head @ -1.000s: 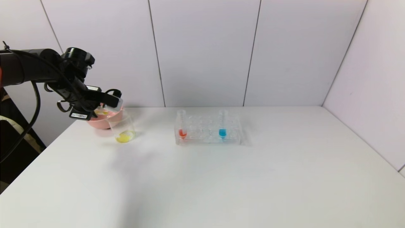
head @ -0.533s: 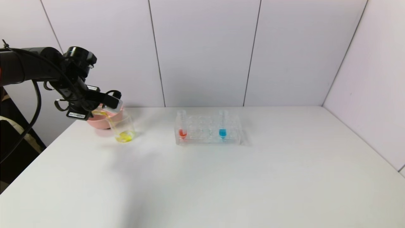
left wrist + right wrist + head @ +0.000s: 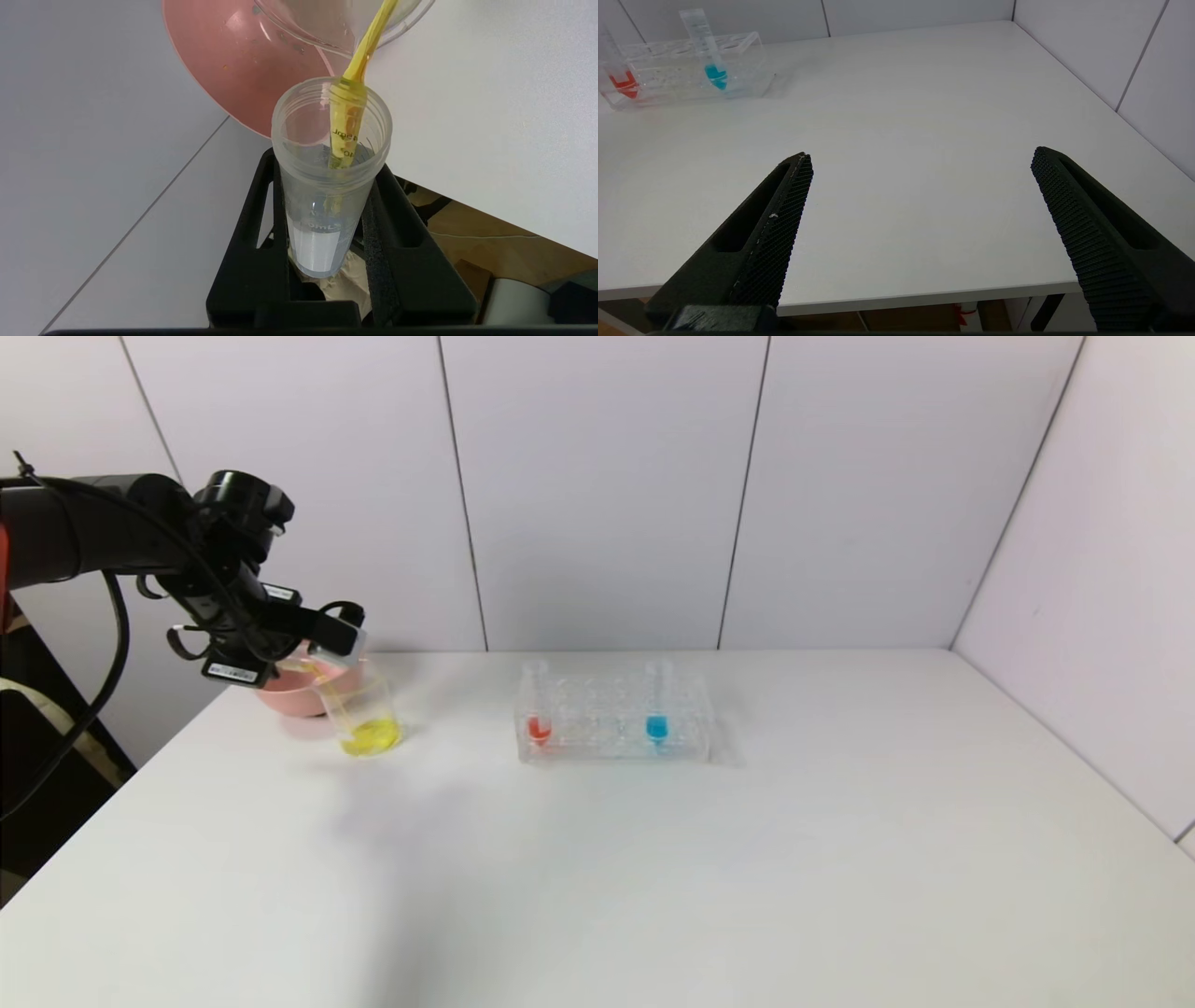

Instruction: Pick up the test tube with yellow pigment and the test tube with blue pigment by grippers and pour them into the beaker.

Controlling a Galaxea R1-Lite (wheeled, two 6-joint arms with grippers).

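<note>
The left gripper is clamped on the yellow tube, held tipped over the beaker at the table's far left. The tube's long axis slants down from the fingers toward the beaker, mouth lowest, and a thin yellow stream runs from its lip into the beaker, where yellow liquid already pools at the bottom. Only a streak of pigment is left along the tube's inner wall, so I'd judge this pour nearly done.

The pink bowl sits just behind the beaker, touching or almost so; a careless swing of the tube could drip into it instead.

The blue tube stands upright in the rack, well to the right of the beaker, with a red tube at the rack's other end. The right gripper, fingers wide apart and holding nothing, waits low at the near table edge; the blue tube lies ahead of it with bare table between, and it looks the likelier arm for that pick
</note>
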